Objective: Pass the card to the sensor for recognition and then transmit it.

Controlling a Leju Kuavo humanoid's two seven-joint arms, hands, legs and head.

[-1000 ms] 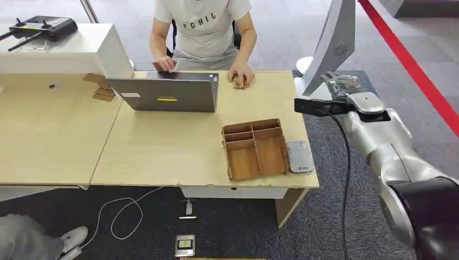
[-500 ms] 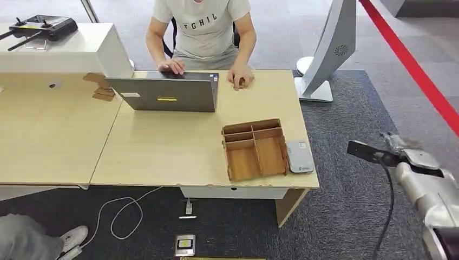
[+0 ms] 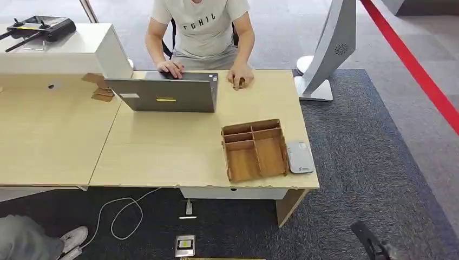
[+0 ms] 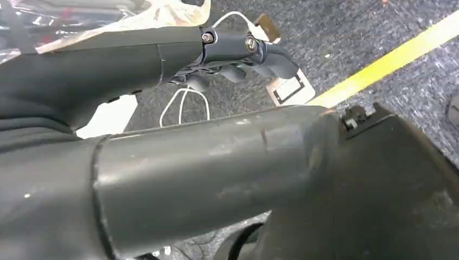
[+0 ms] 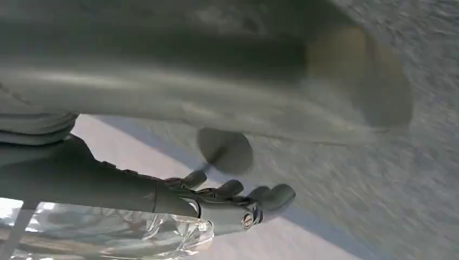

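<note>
The left hand (image 4: pixel 135 65) hangs low over the grey carpet. Its dark fingers (image 4: pixel 238 46) lie side by side, a bit bent at the tips, and stand apart from the thick thumb (image 4: pixel 205 168), with nothing in between. The right hand (image 5: pixel 108 187) also hangs over the carpet. That picture is blurry, but its fingers (image 5: pixel 227 189) look the same way: close together, bent at the tips, away from the thumb and holding nothing. Where the card is cannot be told. The sensor (image 3: pixel 299 157) is a flat grey box. It lies on the desk (image 3: pixel 162 151) near the right edge, just beside the wooden tray (image 3: pixel 254 150). The tray has a few little rooms inside. At the far side of the desk stands a grey laptop (image 3: pixel 168 95). A person (image 3: pixel 203 32) in a light shirt sits behind it, with one hand on the laptop and the other hand on the desk beside it. A black remote (image 3: pixel 40 26) sits on a white box (image 3: pixel 70 51) at the far left. A white cable (image 3: pixel 124 211) curls on the floor under the desk.
</note>
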